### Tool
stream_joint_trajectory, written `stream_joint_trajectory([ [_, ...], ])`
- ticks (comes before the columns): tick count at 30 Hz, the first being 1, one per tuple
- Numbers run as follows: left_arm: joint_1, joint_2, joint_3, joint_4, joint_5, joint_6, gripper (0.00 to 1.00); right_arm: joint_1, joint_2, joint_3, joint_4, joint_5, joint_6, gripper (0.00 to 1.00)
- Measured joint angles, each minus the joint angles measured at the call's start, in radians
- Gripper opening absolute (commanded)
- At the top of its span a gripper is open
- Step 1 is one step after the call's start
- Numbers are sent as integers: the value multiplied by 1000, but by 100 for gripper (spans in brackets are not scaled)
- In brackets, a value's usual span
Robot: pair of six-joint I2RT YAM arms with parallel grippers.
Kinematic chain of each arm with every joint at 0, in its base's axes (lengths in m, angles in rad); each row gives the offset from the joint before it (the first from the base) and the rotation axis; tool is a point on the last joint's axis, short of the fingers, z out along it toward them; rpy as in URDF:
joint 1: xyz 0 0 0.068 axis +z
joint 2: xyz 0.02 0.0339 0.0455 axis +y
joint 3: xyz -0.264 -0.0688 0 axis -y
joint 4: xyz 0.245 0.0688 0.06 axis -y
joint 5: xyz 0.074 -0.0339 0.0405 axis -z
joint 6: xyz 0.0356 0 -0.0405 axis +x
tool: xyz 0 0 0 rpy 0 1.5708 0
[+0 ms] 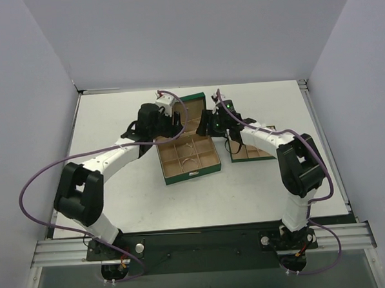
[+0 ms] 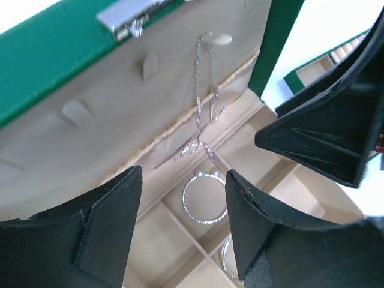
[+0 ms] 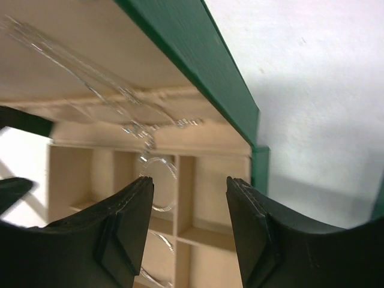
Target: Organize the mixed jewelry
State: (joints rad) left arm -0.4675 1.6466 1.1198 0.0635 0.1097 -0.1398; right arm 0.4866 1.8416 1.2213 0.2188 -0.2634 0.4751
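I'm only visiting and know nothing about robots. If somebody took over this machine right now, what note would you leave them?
Left gripper: open, empty, facing the raised lid of the green box.
Right gripper: open, empty, close beside it.
Chain hangs from a hook inside the lid. The wire hoop lies flat in a compartment next to the lid; part of a second hoop shows in the next one.
Done: chain and hoops look stowed.
Left: the small ring is not visible; find it and check it is put away.
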Motion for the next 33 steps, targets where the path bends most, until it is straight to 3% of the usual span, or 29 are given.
stream_joint_trajectory([
  [12,-2,-95,-16,-8,8,6,67,64,-108,-89,-171,198,-48,47],
  [16,-4,-99,-16,-20,8,6,67,71,-108,-90,-203,238,-57,40],
  [30,-11,-146,-37,-43,28,6,67,71,-59,-92,-248,278,-61,26],
  [33,-11,-159,-53,-58,30,6,67,71,-59,-93,-244,273,-80,8],
])
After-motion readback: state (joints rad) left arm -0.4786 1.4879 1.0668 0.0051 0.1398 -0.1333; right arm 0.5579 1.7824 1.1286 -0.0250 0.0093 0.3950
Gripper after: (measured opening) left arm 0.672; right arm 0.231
